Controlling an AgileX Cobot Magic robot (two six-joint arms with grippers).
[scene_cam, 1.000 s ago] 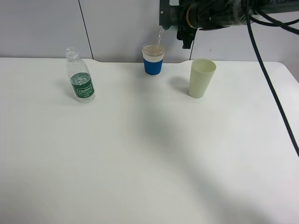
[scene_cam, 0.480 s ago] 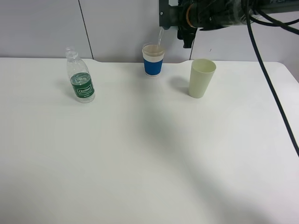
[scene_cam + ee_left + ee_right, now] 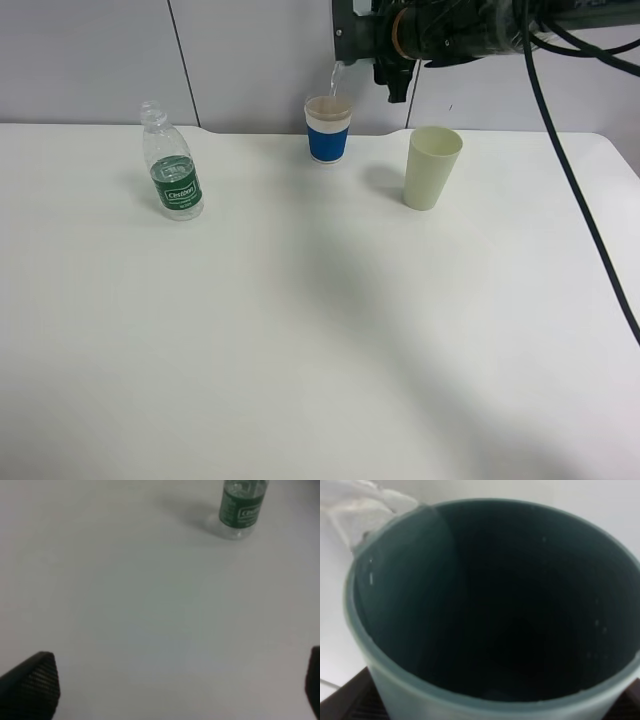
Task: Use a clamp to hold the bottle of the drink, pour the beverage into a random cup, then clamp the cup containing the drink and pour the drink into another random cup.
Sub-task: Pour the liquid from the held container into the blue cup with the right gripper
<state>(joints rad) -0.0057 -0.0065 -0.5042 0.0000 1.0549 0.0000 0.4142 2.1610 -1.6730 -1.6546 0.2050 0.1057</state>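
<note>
Worktop (image 3: 300, 330) with pour under way at its far edge.
Right claw (image 3: 485, 707) clamped on teal cup (image 3: 490, 605), tipped high over blue-band paper cup (image 3: 328, 128); thin clear stream (image 3: 336, 80) falls into it, liquid near its rim. Pale yellow-green tumbler (image 3: 431, 167) stands beside the paper cup, apart, contents not visible. Bottle (image 3: 171, 172) upright far left, uncapped, well apart. Left claw (image 3: 175, 685) spread wide over bare worktop, holding nothing. Near half of the worktop is open.
</note>
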